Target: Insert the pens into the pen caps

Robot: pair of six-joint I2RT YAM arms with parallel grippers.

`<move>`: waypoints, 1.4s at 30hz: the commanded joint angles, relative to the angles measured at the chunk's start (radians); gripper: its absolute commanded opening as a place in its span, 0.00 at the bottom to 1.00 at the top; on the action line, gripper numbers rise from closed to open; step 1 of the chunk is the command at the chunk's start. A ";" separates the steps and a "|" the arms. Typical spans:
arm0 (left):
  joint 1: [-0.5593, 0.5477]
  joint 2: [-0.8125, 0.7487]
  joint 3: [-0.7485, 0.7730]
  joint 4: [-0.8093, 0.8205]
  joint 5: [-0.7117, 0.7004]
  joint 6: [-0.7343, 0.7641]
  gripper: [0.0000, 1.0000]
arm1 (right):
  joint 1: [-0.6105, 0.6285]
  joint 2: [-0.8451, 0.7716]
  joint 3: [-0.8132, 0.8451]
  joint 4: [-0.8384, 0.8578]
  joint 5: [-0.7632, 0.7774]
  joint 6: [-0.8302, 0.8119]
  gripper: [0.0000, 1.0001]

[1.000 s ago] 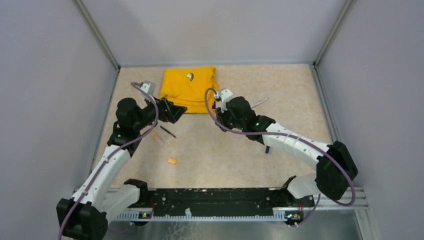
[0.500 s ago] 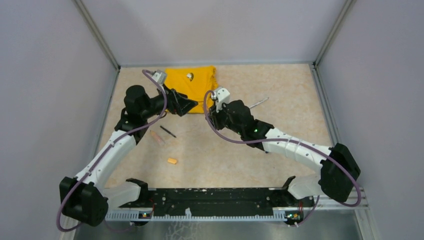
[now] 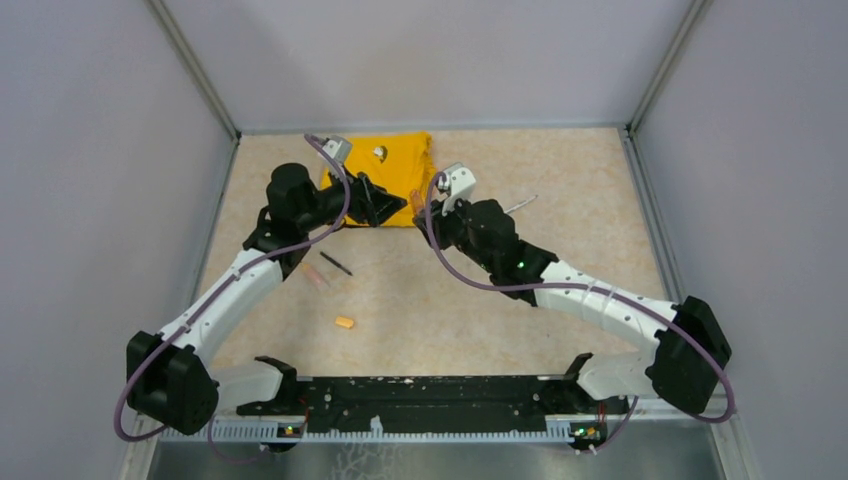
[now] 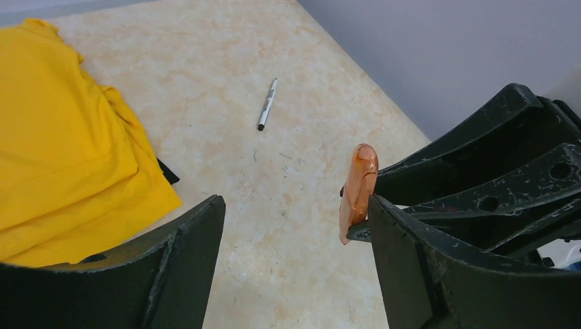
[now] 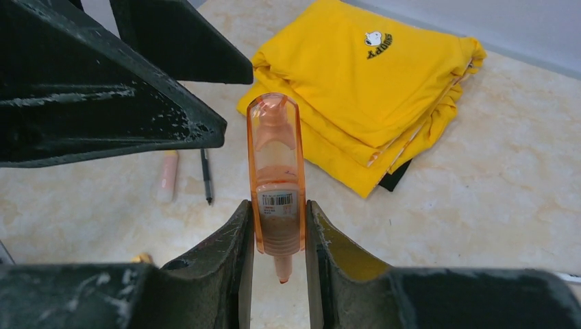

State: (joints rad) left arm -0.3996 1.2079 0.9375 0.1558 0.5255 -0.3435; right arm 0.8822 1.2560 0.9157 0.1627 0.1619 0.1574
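Note:
My right gripper (image 5: 277, 209) (image 3: 430, 216) is shut on a clear orange marker (image 5: 276, 171), which stands upright with its tip pointing back between the fingers. My left gripper (image 4: 294, 253) (image 3: 390, 207) is open and close to it; the marker (image 4: 359, 192) sits just ahead of its right finger (image 4: 418, 267), with nothing between the jaws. On the table lie a silver-white pen (image 4: 267, 103) (image 3: 519, 205), a thin dark pen (image 3: 336, 263) (image 5: 205, 175), a pale orange marker (image 3: 314, 273) (image 5: 166, 175) and a small orange cap (image 3: 344, 322).
A folded yellow cloth (image 3: 385, 160) (image 5: 363, 89) lies at the back of the table, just behind both grippers. Grey walls close in the left, right and back sides. The right arm (image 3: 600, 295) stretches across the right half of the table.
My left arm has swung right and forward, bringing its gripper up to the marker, and its jaws have narrowed a little. The right gripper has risen with the marker.

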 commanded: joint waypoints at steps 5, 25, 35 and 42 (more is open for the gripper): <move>-0.004 -0.029 -0.032 0.066 0.017 -0.018 0.81 | 0.041 0.025 0.021 0.109 0.001 -0.001 0.05; -0.004 0.005 -0.021 0.068 0.073 -0.015 0.53 | 0.053 0.078 0.069 0.146 -0.020 -0.031 0.06; -0.005 0.029 -0.008 0.062 0.103 -0.023 0.42 | 0.054 0.106 0.082 0.158 -0.040 -0.044 0.07; -0.004 0.038 0.004 0.051 0.099 -0.019 0.19 | 0.054 0.118 0.086 0.147 -0.041 -0.048 0.08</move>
State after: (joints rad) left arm -0.3996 1.2346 0.9138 0.1867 0.6014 -0.3706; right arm 0.9226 1.3777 0.9390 0.2543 0.1333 0.1226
